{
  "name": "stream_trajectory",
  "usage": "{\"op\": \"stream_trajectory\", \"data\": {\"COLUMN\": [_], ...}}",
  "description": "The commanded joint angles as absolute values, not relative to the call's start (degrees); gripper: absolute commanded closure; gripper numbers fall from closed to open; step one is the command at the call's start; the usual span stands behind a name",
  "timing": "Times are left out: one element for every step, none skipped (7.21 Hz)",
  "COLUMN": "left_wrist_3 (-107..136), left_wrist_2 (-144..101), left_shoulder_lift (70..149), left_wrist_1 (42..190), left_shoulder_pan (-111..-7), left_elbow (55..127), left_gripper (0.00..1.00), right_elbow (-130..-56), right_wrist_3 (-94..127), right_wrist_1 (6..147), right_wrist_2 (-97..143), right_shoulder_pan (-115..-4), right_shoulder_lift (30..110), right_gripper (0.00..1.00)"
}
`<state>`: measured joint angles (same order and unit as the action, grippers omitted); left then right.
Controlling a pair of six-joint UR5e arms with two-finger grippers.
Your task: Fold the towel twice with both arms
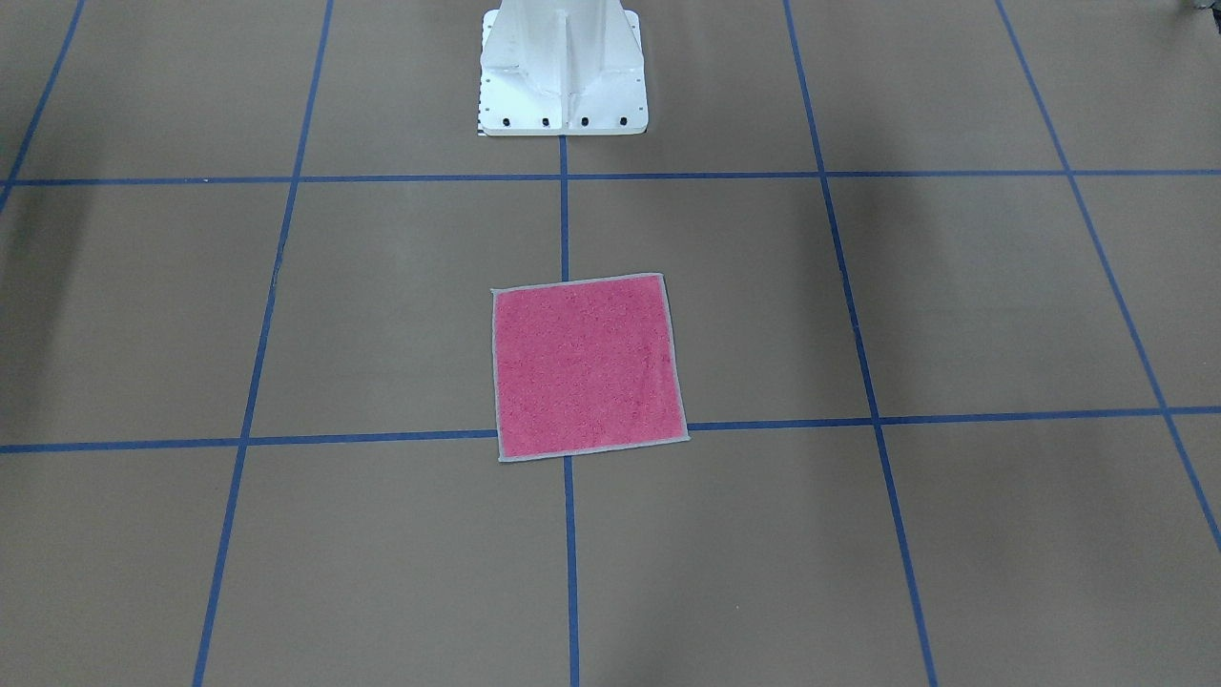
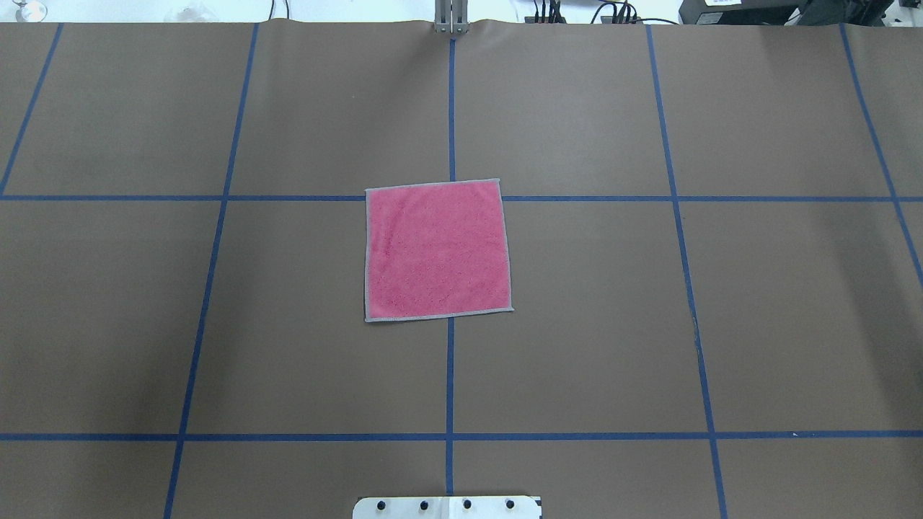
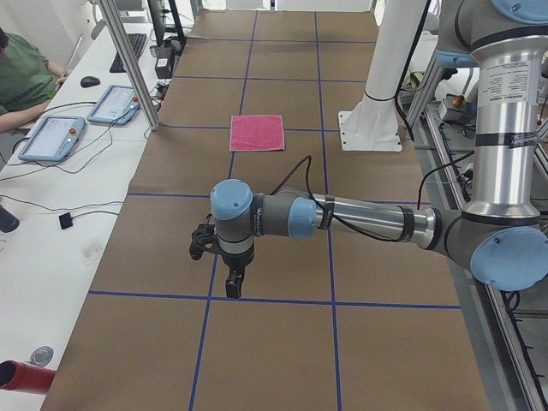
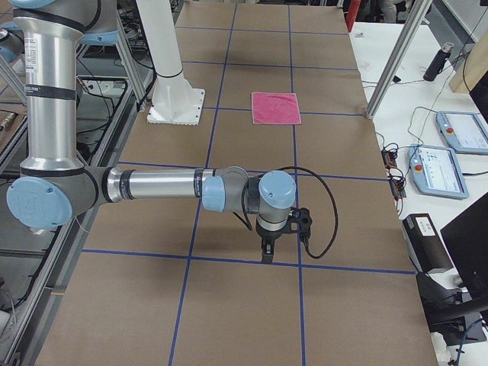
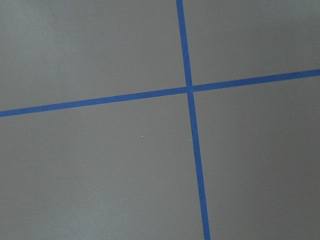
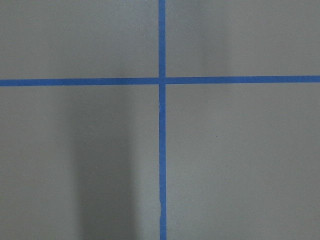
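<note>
The towel [image 1: 587,367] lies flat and unfolded, pink face up with its light-grey hem all around, at the table's middle [image 2: 436,249]. It is small and far in both side views [image 3: 257,133] [image 4: 276,107]. The left arm [image 3: 360,218] stretches low over the table's left end, its gripper [image 3: 234,282] pointing down, far from the towel. The right arm [image 4: 160,185] mirrors it at the right end with its gripper [image 4: 267,252] pointing down. Whether either gripper is open or shut I cannot tell. Both wrist views show only brown table and blue tape.
The white pedestal base [image 1: 563,72] stands behind the towel. Blue tape lines [image 2: 451,375] grid the brown table. A side desk holds tablets [image 3: 53,135] and a keyboard, with a seated person [image 3: 21,77] beside it. More tablets [image 4: 438,169] lie on the other side.
</note>
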<state>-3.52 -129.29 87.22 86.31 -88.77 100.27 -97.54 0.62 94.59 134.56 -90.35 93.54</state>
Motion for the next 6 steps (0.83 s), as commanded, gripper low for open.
{"op": "stream_trajectory", "data": {"left_wrist_3": [-3.43, -3.34, -3.25, -2.99, -1.16, 2.25], "left_wrist_2": [-129.20, -129.03, -128.94, -129.02, -129.55, -129.20], "left_shoulder_lift": [89.02, 95.38, 101.28, 105.25, 107.47, 109.58], "left_wrist_1": [85.00, 78.38, 71.70, 70.15, 70.48, 70.75], "left_shoulder_pan": [-88.68, -88.68, -88.33, -88.16, -85.63, -79.78], "left_elbow": [100.11, 99.32, 99.32, 99.75, 100.54, 103.33], "left_gripper": [0.00, 0.00, 0.00, 0.00, 0.00, 0.00], "right_elbow": [-97.56, -97.21, -96.95, -96.68, -96.85, -97.64], "right_wrist_3": [1.57, 4.54, 9.53, 14.54, 17.55, 20.45], "right_wrist_1": [94.75, 95.27, 95.36, 95.36, 95.45, 95.01], "right_wrist_2": [134.73, 134.74, 134.74, 134.74, 135.26, 135.18], "right_shoulder_pan": [-90.35, -90.09, -88.17, -85.37, -83.60, -80.10], "right_shoulder_lift": [91.60, 88.62, 85.37, 82.38, 79.40, 78.41], "right_gripper": [0.00, 0.00, 0.00, 0.00, 0.00, 0.00]}}
